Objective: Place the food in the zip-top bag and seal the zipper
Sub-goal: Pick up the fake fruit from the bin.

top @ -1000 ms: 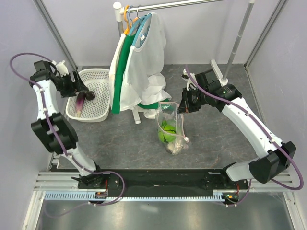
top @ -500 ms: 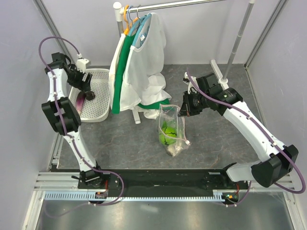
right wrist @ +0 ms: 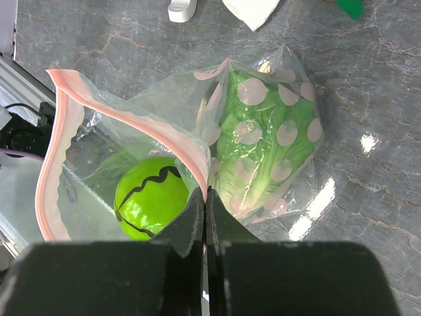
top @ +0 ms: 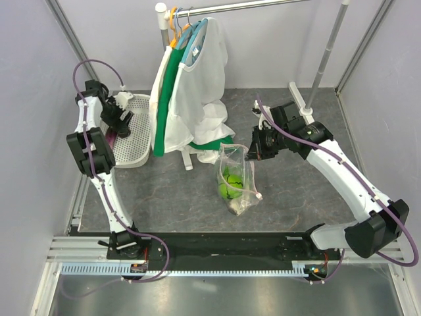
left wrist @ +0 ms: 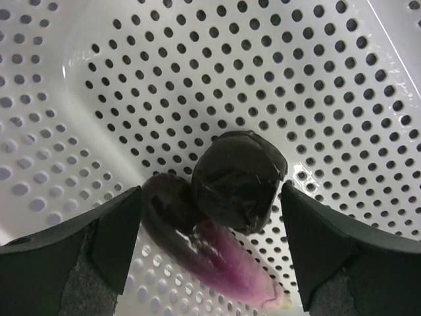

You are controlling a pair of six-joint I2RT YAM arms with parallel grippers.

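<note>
The purple eggplant [left wrist: 217, 253] lies in a white perforated basket [left wrist: 342, 85], its dark cap [left wrist: 240, 181] uppermost. My left gripper [left wrist: 210, 247] is open, with one finger on each side of the dark round item beside the eggplant and not touching it. In the top view it [top: 122, 122] hangs over the basket, and the eggplant [top: 112, 140] is partly hidden. My right gripper [right wrist: 206, 197] is shut on the zipper [right wrist: 56, 145] of the zip-top bag [right wrist: 289, 191] and holds the mouth up. The bag [top: 233, 178] holds the lettuce [right wrist: 263, 151], the green round fruit [right wrist: 151, 201] and a pale vegetable [top: 238, 205].
A clothes rack [top: 329, 46] stands at the back with white and green garments [top: 191, 85] on hangers, between the basket [top: 138, 155] and the bag. The rack's white foot [top: 189, 164] rests on the grey table close to the bag.
My left arm has swung right and its gripper has come in over the dark round item in the basket. My right gripper has shifted slightly, with the bag still in it.
</note>
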